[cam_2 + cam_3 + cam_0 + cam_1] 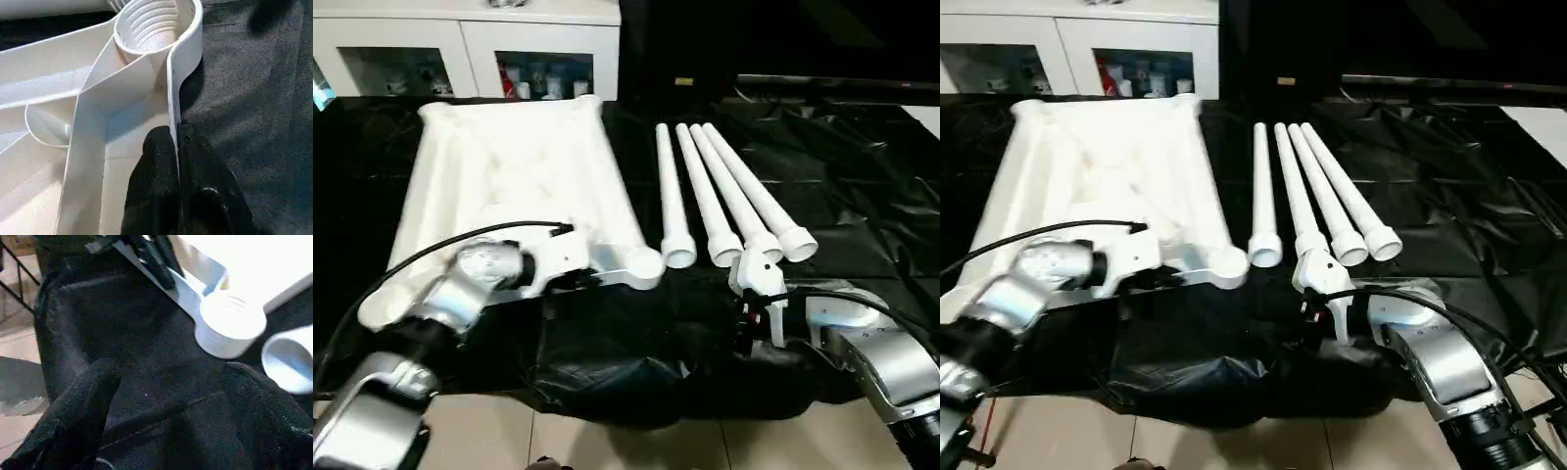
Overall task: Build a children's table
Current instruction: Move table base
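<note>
Pinching the thin rim wall of the table top (509,186) just below its corner leg socket (151,24), the left gripper (173,147) has its fingers clamped together on the rim; keeping that grip square should stop the upturned top sliding on the black sheet (636,343). From those fingers the four legs (724,196) lie around two o'clock, with the right gripper (161,406), fingers apart, empty below them.

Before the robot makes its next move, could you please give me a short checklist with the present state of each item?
1. Left gripper shut on the table top's side wall: ok.
2. Table top lying ribbed side up: ok.
3. Near corner socket free for a leg: ok.
4. Four legs laid side by side beside the top: ok.
5. Right gripper open, holding nothing: ok.
6. Grip firm enough to move the top: cannot tell.
</note>
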Tool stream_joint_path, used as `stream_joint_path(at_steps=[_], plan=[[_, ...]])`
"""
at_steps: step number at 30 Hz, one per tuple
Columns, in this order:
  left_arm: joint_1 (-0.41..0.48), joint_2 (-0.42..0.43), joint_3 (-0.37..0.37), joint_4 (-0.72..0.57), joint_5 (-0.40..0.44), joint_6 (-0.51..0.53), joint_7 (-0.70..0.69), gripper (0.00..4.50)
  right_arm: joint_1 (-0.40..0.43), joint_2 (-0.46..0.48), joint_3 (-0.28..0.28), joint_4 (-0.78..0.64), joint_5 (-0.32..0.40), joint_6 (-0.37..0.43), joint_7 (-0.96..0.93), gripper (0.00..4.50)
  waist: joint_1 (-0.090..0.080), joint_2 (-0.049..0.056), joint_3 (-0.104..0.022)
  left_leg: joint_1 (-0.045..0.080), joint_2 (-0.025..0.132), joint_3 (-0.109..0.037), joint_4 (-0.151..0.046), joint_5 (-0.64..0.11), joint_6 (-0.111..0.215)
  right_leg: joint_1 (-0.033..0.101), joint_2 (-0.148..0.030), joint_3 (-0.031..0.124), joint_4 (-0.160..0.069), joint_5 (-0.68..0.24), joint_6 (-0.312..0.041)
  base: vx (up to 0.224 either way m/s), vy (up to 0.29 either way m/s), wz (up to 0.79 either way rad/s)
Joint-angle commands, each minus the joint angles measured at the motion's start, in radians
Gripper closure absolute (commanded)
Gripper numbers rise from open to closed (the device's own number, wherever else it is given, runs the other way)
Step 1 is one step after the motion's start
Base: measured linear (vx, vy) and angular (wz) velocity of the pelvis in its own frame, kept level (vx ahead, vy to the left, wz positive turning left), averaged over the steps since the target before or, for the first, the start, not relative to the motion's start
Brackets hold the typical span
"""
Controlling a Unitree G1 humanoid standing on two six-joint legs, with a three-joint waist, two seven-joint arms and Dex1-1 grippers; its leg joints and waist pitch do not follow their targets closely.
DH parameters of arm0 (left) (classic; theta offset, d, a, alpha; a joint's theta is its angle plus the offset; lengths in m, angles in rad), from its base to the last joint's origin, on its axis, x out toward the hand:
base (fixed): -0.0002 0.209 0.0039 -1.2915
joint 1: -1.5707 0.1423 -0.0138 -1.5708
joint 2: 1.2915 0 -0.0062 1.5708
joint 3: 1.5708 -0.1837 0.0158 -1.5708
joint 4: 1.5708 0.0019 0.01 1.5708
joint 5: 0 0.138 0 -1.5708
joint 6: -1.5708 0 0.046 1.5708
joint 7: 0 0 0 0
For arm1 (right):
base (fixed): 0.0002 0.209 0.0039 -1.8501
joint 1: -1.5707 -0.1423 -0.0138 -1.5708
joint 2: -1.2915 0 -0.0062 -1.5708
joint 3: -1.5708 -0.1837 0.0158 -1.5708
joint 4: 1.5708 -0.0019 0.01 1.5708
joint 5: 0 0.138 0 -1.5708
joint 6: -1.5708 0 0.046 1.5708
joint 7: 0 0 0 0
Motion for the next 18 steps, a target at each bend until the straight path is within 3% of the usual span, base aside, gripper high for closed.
stream_joint_path(at_steps=[1,5,9,14,18], plan=[[0.015,0.028,0.009,-0.02,0.035,0.045,0.022,4.48,-0.001,0.001,-0.003,-0.002,-0.007,-0.016,-0.005,0.8,0.009,0.013,-0.057,0.029,0.06,-0.021,-0.083,-0.183,0.029,0.036,-0.051,0.024,-0.058,0.068,-0.302,0.0,0.0,0.0],[0.027,0.023,0.022,-0.049,0.022,0.041,0.035,4.48,-0.001,0.009,-0.008,-0.003,-0.002,-0.014,-0.014,0.8,0.01,0.011,-0.057,0.028,0.06,-0.021,-0.082,-0.174,0.032,0.037,-0.052,0.024,-0.058,0.08,-0.303,0.0,0.0,0.0],[0.03,0.011,0.037,-0.06,0.004,0.021,0.05,3.86,-0.003,0.012,-0.007,0.001,-0.009,-0.02,-0.02,0.8,0.01,0.011,-0.059,0.028,0.06,-0.021,-0.08,-0.164,0.036,0.038,-0.052,0.024,-0.056,0.095,-0.301,0.0,0.0,0.0],[0.041,0.02,0.039,-0.092,0.0,0.031,0.041,3.49,-0.011,0.024,-0.012,0.007,-0.01,-0.023,-0.032,0.8,0.013,0.009,-0.056,0.03,0.06,-0.019,-0.082,-0.181,0.035,0.034,-0.051,0.025,-0.06,0.059,-0.296,0.0,0.0,0.0],[0.056,0.032,0.046,-0.12,-0.019,0.056,0.017,3.49,-0.017,0.021,-0.004,0.01,-0.027,-0.024,-0.044,0.8,0.019,0.01,-0.056,0.032,0.06,-0.019,-0.084,-0.181,0.022,0.033,-0.05,0.025,-0.059,0.051,-0.287,0.0,0.0,0.0]])
